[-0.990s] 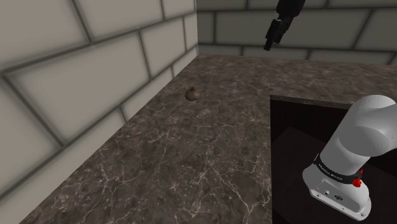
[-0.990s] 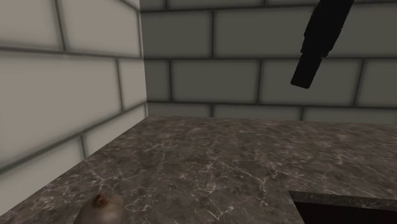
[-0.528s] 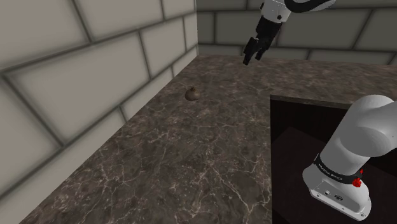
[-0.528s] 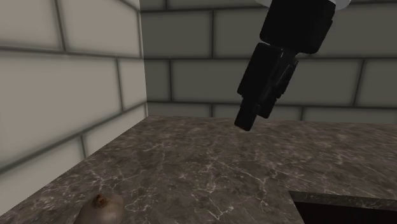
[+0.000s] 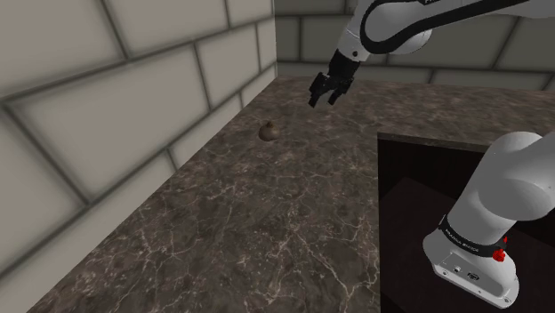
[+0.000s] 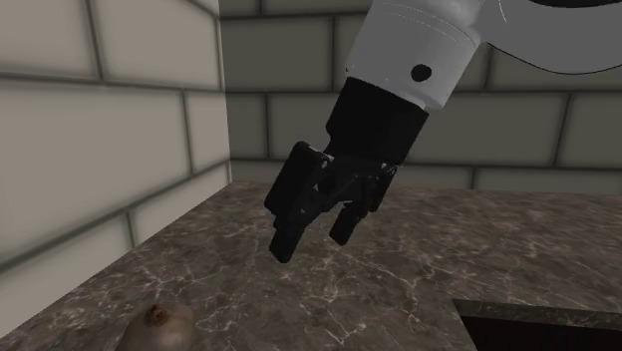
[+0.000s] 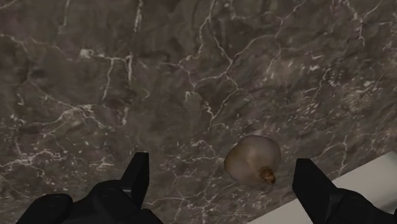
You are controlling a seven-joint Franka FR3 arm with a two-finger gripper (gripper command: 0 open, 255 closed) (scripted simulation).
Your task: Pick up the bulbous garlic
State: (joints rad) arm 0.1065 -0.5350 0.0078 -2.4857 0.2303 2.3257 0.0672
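Observation:
The garlic (image 5: 267, 132) is a small brownish bulb lying on the dark marble counter (image 5: 267, 231) close to the tiled side wall. It sits at the second exterior view's lower left (image 6: 159, 324). My black gripper (image 5: 322, 93) hangs open in the air above the counter, to the right of the garlic in the shoulder view and well above it. In the second exterior view the gripper (image 6: 314, 237) points down and to the left, fingers apart. In the wrist view the garlic (image 7: 252, 159) lies on the counter between the two fingers (image 7: 137, 175), nearer the right one, far below them.
Tiled walls (image 5: 107, 116) meet in a corner behind the counter. A dark rectangular recess (image 5: 418, 178) is cut into the counter at the shoulder view's right, beside the arm's white base (image 5: 485, 222). The pale wall foot shows beside the garlic in the wrist view.
The arm has swung down and to the shoulder view's left, bringing the gripper lower and closer to the garlic. The fingers stay apart. The garlic has not moved.

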